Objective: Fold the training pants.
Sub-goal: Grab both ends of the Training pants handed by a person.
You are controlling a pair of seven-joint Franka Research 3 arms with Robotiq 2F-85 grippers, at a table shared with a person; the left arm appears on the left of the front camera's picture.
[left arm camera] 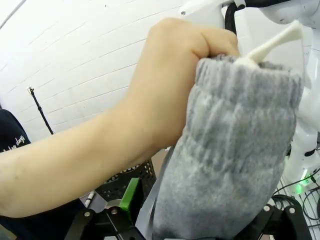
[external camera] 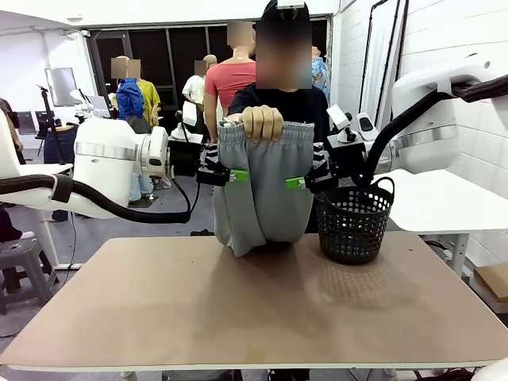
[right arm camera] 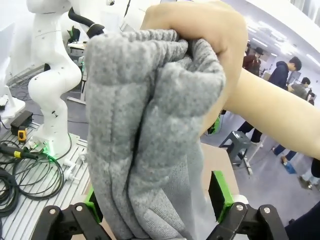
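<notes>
A person's hand (external camera: 261, 123) holds the light grey training pants (external camera: 262, 190) up by the gathered waistband above the table's far edge; the bunched legs hang down and their lower end hangs free above the table. My left gripper (external camera: 230, 175) is at the pants' left edge and my right gripper (external camera: 300, 182) at the right edge, both just below the waistband. In the left wrist view the pants (left arm camera: 235, 150) hang between my left gripper's (left arm camera: 200, 220) spread fingers. The right wrist view shows the pants (right arm camera: 145, 125) likewise between my right gripper's (right arm camera: 157, 200) open green pads.
A black mesh basket (external camera: 353, 222) stands on the tan table (external camera: 238, 309) at the far right, close to my right gripper. The person stands at the far side. A white side table (external camera: 444, 198) lies to the right.
</notes>
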